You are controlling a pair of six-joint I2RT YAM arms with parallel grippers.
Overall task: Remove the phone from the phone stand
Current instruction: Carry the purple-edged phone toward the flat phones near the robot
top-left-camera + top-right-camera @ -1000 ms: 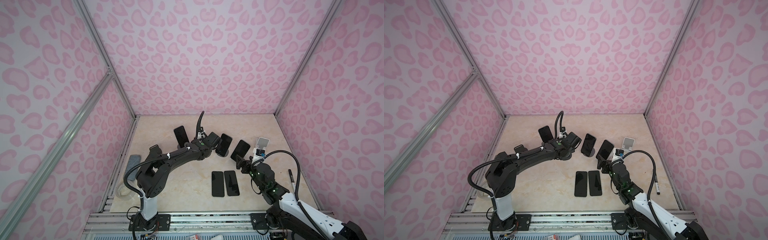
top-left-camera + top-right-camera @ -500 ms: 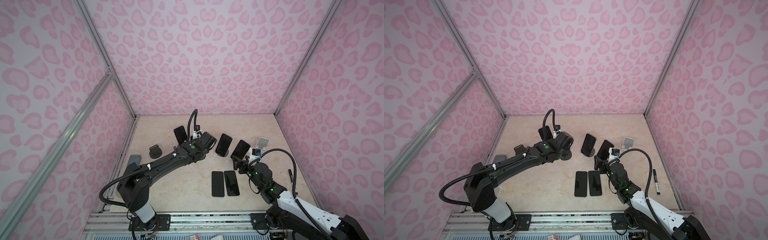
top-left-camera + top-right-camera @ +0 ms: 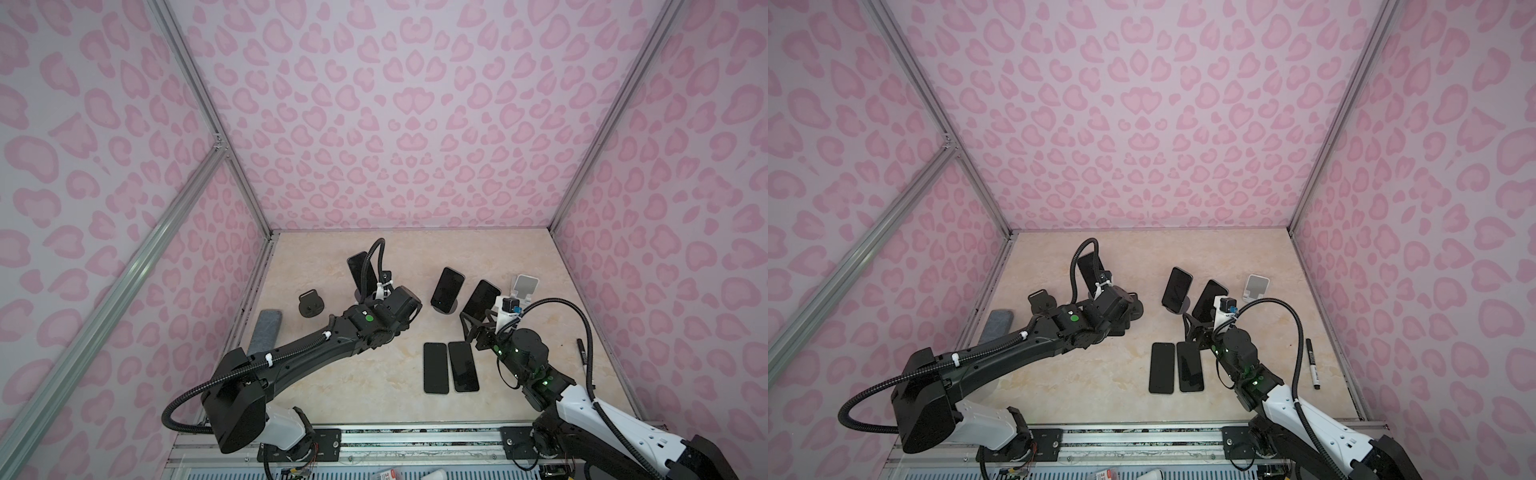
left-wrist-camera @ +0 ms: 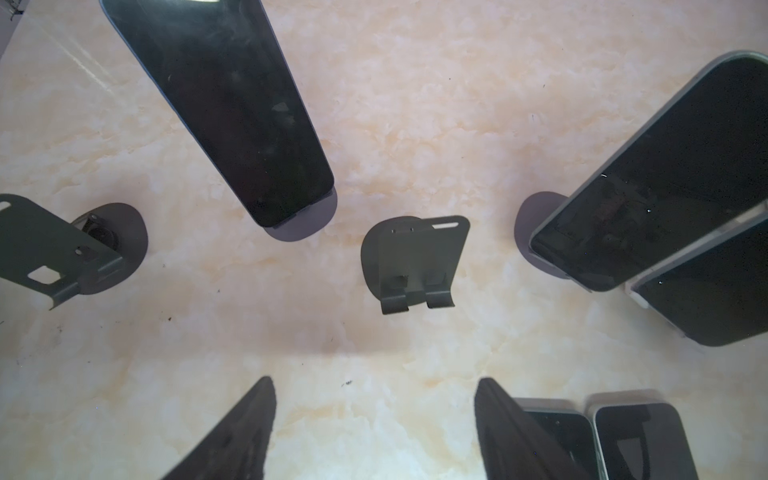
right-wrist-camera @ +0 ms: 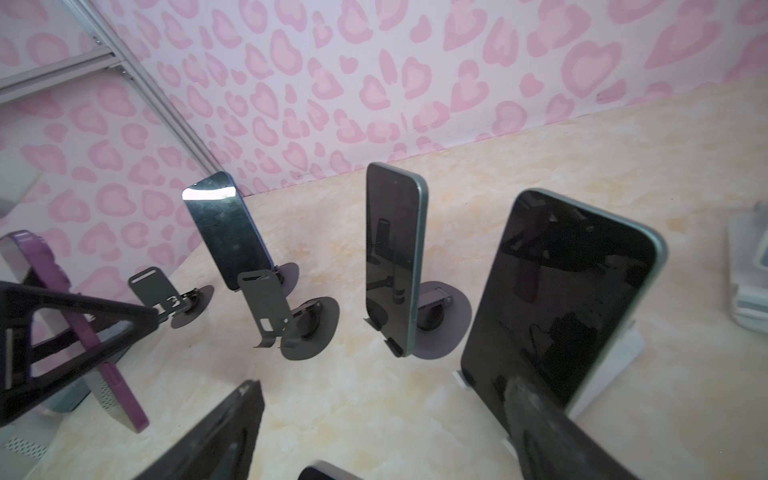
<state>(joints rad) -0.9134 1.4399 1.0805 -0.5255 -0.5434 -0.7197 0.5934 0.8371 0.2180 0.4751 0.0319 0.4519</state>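
Since a second ago the left arm [image 3: 291, 357] has flattened out: its raised elbow has sunk low over the tabletop [image 3: 519, 257] and its wrist has drawn a little away from the phones, while the right arm [image 3: 582, 407] has hardly shifted. The left fingers [image 4: 237, 440] stand partly spread with a purple-edged phone held between them, hanging over an empty dark stand [image 4: 415, 257] that sits straight ahead of them. The right fingers [image 5: 224, 440] are spread wide and hold nothing. The phone [image 5: 561, 299] to be taken leans on its white stand [image 5: 611, 374] right at one of them, which overlaps its lower edge in the right wrist view (whether they touch I cannot tell). Farther beyond the right fingers a second phone [image 5: 392, 257] stands on a dark stand [image 5: 444, 328], and past that a third phone [image 5: 226, 237] on another. Two flat phones [image 3: 435, 368] lie side by side just beside the right fingers. A second empty dark stand [image 3: 309, 303] sits off to the side of the left fingers, an empty white stand [image 3: 525, 286] lies farther from the right fingers than the phone, and a pen [image 3: 582, 353] lies apart beside the right arm.
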